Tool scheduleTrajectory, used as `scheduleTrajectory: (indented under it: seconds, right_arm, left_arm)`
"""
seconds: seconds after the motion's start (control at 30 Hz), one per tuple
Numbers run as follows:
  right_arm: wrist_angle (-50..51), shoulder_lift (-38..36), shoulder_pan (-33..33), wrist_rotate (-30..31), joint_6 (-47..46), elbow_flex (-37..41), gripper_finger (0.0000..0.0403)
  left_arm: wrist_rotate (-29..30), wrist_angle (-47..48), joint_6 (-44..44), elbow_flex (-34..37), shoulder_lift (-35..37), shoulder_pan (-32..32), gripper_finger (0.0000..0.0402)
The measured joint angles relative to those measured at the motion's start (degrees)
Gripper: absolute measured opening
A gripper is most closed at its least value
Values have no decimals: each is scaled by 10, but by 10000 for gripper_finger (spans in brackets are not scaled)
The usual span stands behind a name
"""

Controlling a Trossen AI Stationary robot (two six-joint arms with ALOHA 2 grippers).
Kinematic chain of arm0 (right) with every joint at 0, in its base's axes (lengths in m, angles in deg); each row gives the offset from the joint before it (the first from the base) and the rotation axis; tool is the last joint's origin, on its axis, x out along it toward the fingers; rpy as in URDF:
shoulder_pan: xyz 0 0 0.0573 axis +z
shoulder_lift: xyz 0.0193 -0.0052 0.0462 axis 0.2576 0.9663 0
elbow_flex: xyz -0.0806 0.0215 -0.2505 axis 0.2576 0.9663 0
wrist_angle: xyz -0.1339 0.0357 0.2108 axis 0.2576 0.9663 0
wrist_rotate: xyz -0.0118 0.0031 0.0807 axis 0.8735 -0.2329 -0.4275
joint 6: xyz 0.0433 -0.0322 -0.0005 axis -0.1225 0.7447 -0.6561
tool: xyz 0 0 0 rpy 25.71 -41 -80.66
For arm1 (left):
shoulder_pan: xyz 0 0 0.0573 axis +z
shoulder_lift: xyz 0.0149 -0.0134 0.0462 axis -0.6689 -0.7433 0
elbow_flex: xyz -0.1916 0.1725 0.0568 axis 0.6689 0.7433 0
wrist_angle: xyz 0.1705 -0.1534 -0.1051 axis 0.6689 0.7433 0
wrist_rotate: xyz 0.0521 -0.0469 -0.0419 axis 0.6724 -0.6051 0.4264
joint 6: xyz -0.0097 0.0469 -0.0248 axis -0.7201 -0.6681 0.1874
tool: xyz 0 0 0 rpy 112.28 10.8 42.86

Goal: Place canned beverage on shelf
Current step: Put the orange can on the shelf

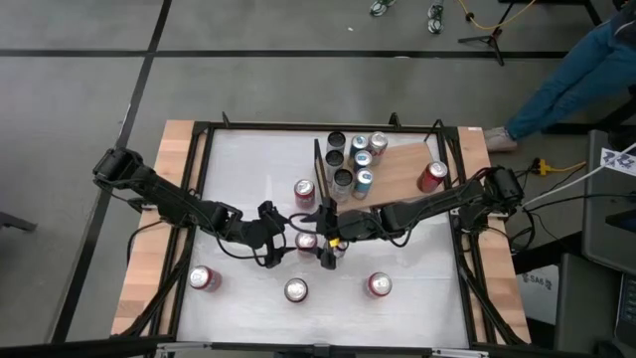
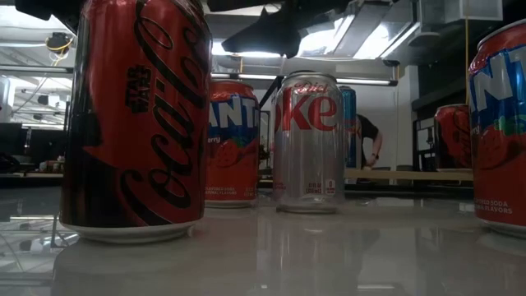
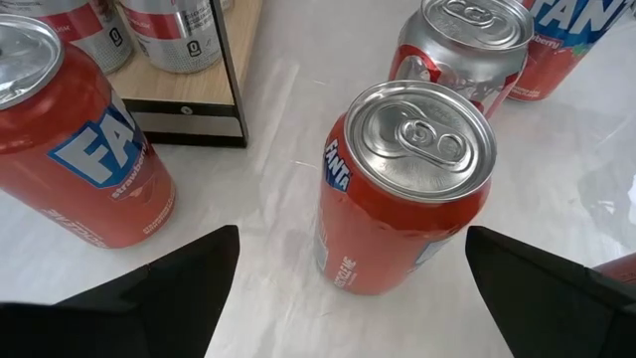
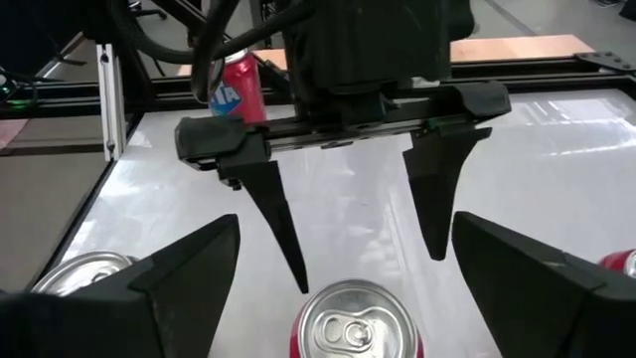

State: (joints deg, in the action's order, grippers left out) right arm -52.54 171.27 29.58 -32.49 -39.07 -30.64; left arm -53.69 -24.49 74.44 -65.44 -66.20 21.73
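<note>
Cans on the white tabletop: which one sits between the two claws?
The red Fanta can at table centre, upright. The open left claw and the open right claw face each other across it; the other loose cans stand apart.

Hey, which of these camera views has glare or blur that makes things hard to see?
Low view: backlit by bright ceiling lights, so the near Coca-Cola can looks dark. Left wrist view: the white table is evenly lit and the Fanta can sharp. Right wrist view: the tabletop shows sheen.
</note>
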Motion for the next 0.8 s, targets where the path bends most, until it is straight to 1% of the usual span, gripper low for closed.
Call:
scheduleTrajectory:
  seconds: [0.3, 0.8]
  right_arm:
    - [4, 1, 0, 0, -1, 0, 357]
    - [24, 44, 0, 11, -1, 0, 357]
  left_arm:
    - [0, 0, 0, 0, 0, 0, 386]
    - [-4, 2, 2, 0, 0, -1, 386]
